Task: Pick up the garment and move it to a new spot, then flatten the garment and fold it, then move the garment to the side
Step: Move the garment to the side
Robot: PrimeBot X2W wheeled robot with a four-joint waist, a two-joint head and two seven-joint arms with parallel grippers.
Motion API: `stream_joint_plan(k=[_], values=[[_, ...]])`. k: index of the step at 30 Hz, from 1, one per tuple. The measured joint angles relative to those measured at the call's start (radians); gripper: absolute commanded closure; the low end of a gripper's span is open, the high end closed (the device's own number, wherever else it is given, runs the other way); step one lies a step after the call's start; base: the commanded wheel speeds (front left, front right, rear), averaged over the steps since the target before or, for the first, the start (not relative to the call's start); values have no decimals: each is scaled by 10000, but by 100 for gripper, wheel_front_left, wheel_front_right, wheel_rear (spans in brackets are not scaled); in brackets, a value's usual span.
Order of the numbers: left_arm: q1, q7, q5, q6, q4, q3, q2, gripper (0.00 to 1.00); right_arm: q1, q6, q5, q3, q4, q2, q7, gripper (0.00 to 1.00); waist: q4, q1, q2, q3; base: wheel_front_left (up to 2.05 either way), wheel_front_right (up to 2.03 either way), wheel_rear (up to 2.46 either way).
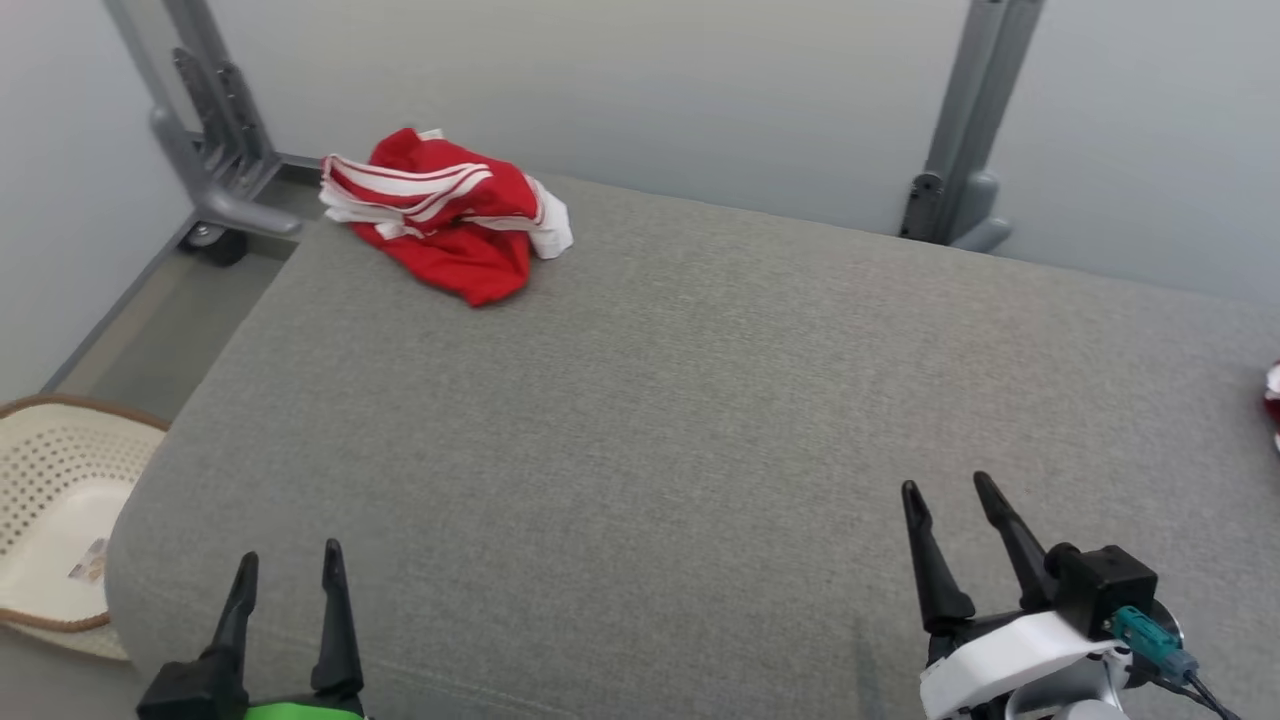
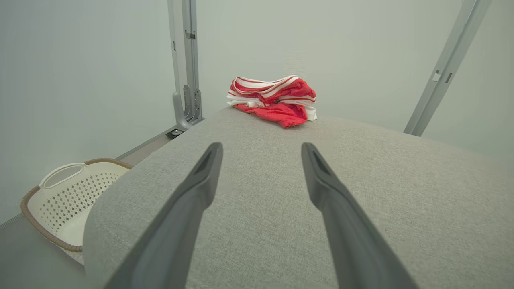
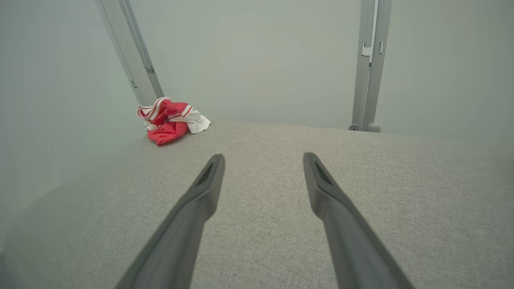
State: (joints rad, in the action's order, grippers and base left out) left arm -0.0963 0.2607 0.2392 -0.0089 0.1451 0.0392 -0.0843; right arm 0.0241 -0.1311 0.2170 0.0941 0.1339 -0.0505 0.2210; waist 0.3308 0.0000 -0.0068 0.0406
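The garment (image 1: pixel 445 212) is red with white stripes and lies crumpled in a heap at the far left corner of the grey padded table (image 1: pixel 640 420). The same heap, the garment (image 2: pixel 275 100), lies straight ahead in the left wrist view, and the garment (image 3: pixel 170 120) sits far off to the left in the right wrist view. My left gripper (image 1: pixel 290 560) hovers at the near left edge, open and empty. My right gripper (image 1: pixel 948 490) hovers at the near right, also open with nothing between its fingers. Both are far from the cloth.
A cream perforated laundry basket (image 1: pixel 50 510) stands on the floor left of the table. Grey metal frame posts (image 1: pixel 225 130) rise behind the far corners. A bit of red and white cloth (image 1: pixel 1273 395) shows at the right edge.
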Motion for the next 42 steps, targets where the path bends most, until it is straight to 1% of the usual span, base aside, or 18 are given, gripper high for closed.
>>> stream_joint_plan(k=[6,11,15,21,26,29,31,33,34,40,42], values=[[-564,2,167,332,-531,-479,-19,0,-550,0,36,836,247,19,-54,0,1162,0,0,-2,0,0,0],[-896,8,242,487,-899,-631,59,0,-973,0,36,1170,570,23,-48,0,1731,0,0,-135,0,0,0],[-992,19,242,531,-1099,-640,113,0,-1090,0,36,1264,767,21,15,0,1910,0,0,-284,0,0,0],[-1011,19,211,514,-1101,-483,148,0,-1058,0,-27,1139,844,21,96,0,1875,0,0,-246,0,0,0],[-813,19,136,376,-1099,-366,38,0,-866,0,-157,823,731,19,109,0,1857,0,0,-256,0,0,0],[-239,-148,132,207,-1181,-244,-113,0,-766,0,-291,594,543,23,96,0,1835,0,0,-381,0,0,0],[341,-372,-4,46,-1269,-115,-374,0,-659,0,-376,389,370,21,27,0,1814,0,0,-488,0,0,0],[1083,-625,-142,-159,-1325,-38,-763,0,-546,0,-491,244,165,12,-119,0,1779,0,0,-610,0,0,0],[1083,-625,-142,-159,-1325,-38,-763,0,-546,0,-491,244,165,12,-119,0,1779,0,0,-610,0,0,0],[3994,-1544,-535,-786,-1060,119,-2142,0,-569,0,-1030,4,-616,25,-612,0,1284,1,0,-971,0,0,0],[5085,-1931,-385,-986,-692,232,-2596,0,-649,0,-1198,-67,-863,27,-757,0,1025,0,0,-1139,0,0,0]])
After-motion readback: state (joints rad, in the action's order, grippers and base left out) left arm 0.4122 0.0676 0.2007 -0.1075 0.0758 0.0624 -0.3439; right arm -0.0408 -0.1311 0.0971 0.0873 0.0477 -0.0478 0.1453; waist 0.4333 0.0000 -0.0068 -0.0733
